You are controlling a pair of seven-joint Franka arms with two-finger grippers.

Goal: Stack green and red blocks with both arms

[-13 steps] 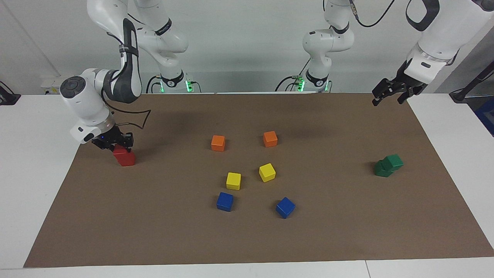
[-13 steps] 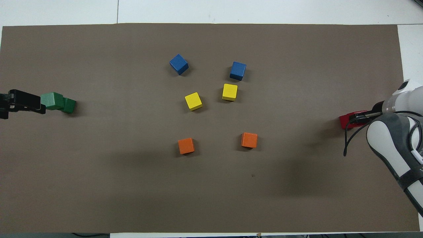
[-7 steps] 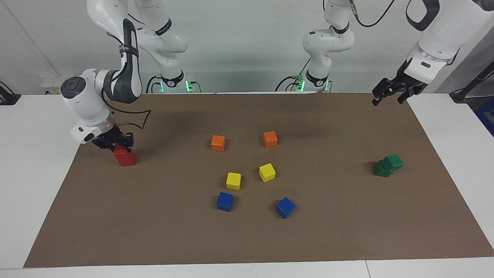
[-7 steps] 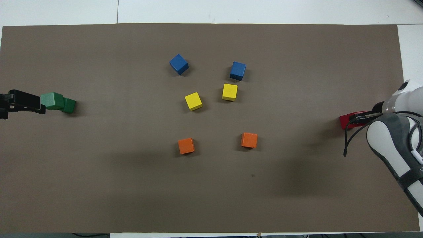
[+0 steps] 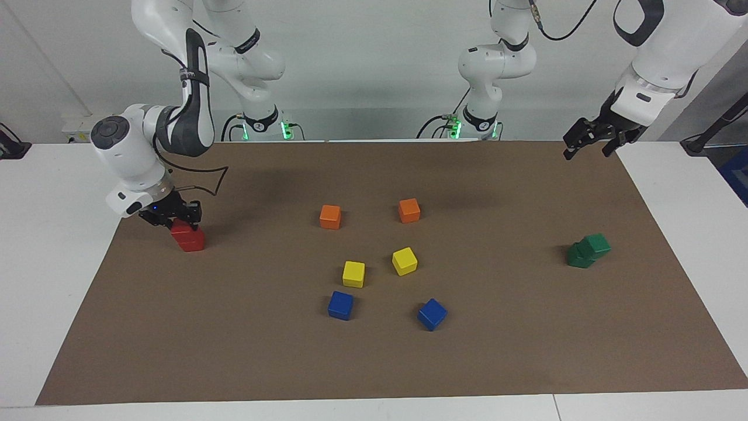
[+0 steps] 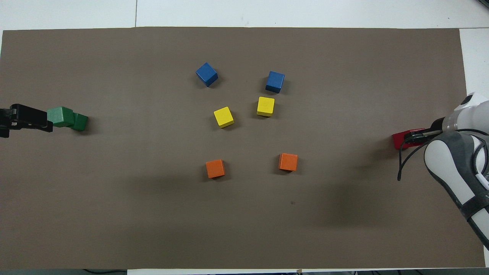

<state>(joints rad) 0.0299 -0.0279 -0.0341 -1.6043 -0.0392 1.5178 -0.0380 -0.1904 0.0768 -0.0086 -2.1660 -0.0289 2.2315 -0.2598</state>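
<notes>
Two red blocks stand as a stack near the mat's edge at the right arm's end. My right gripper (image 5: 182, 220) is shut on the upper red block (image 5: 183, 229), which sits on the lower red block (image 5: 193, 242). From above only a red edge (image 6: 399, 138) shows beside the right gripper (image 6: 414, 135). At the left arm's end, one green block (image 5: 598, 244) rests tilted and off-centre on the other green block (image 5: 577, 256). My left gripper (image 5: 589, 139) hangs open high over the left arm's end of the mat; from above, the left gripper (image 6: 28, 118) appears beside the green blocks (image 6: 61, 116).
Two orange cubes (image 5: 330, 216) (image 5: 409, 210), two yellow cubes (image 5: 353, 273) (image 5: 404, 261) and two blue cubes (image 5: 340, 305) (image 5: 432, 314) lie scattered mid-mat. The brown mat (image 5: 526, 351) covers most of the white table.
The left gripper has not moved. The right gripper stays shut on the upper red block, barely moved.
</notes>
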